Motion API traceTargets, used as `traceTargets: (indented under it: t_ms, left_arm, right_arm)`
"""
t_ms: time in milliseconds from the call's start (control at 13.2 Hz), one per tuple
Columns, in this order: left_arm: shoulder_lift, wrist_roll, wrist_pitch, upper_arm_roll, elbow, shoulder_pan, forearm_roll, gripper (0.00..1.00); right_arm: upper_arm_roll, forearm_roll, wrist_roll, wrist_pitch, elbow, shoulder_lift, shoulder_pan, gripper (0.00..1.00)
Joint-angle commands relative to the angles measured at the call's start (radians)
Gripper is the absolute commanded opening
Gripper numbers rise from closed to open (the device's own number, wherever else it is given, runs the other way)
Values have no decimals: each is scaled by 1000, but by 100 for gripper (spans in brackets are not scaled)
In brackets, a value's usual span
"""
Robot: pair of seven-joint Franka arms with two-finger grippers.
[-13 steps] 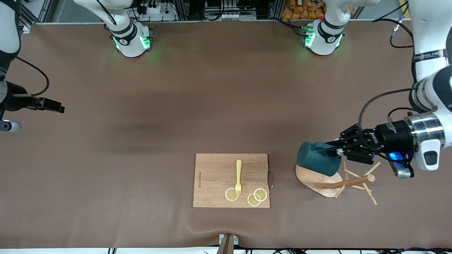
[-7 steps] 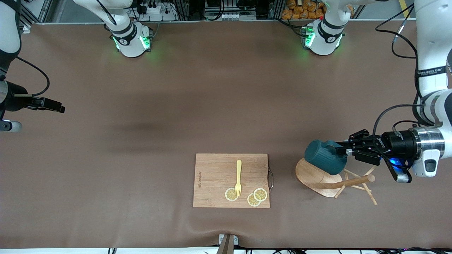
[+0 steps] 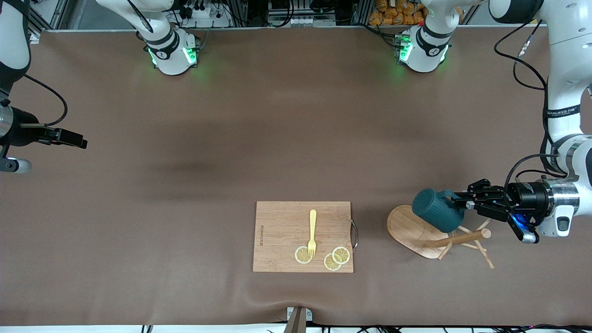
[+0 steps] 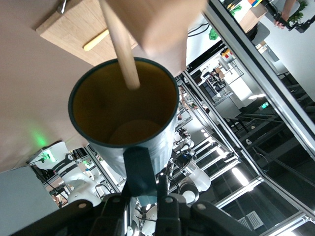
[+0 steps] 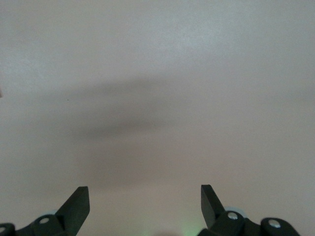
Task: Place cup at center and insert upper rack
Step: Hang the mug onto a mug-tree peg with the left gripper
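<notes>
The dark teal cup point(image 3: 437, 210) lies tilted on its side in the air over the upper rack point(image 3: 409, 229). The rack is a light wooden mug tree standing upright on the table, its pole point(image 3: 458, 239) pointing up. My left gripper point(image 3: 464, 203) is shut on the cup's handle. In the left wrist view the gripper point(image 4: 142, 191) pinches the handle point(image 4: 139, 169). The cup's tan inside point(image 4: 123, 113) faces the camera, and the pole point(image 4: 120, 44) crosses its mouth. My right gripper point(image 3: 81, 142) waits open and empty at the right arm's end.
A rectangular wooden cutting board point(image 3: 282, 231) lies beside the rack, toward the right arm's end. It holds a yellow fork point(image 3: 312, 231) and three lemon slices point(image 3: 341, 255). The right wrist view shows only bare brown table under the open gripper point(image 5: 143, 206).
My left gripper has carried the cup down and toward the left arm's end of the table. The rack and the right arm have not moved.
</notes>
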Motion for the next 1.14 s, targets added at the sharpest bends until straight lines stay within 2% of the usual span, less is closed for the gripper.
traceTargets:
  t_ms: [0, 1060]
  left_arm:
    - [15, 23, -25, -13, 12, 30, -30, 0]
    - [58, 122, -27, -11, 6, 93, -85, 0]
  right_arm:
    - [3, 5, 18, -2, 7, 4, -1, 100]
    - [4, 5, 18, -2, 7, 7, 2, 100]
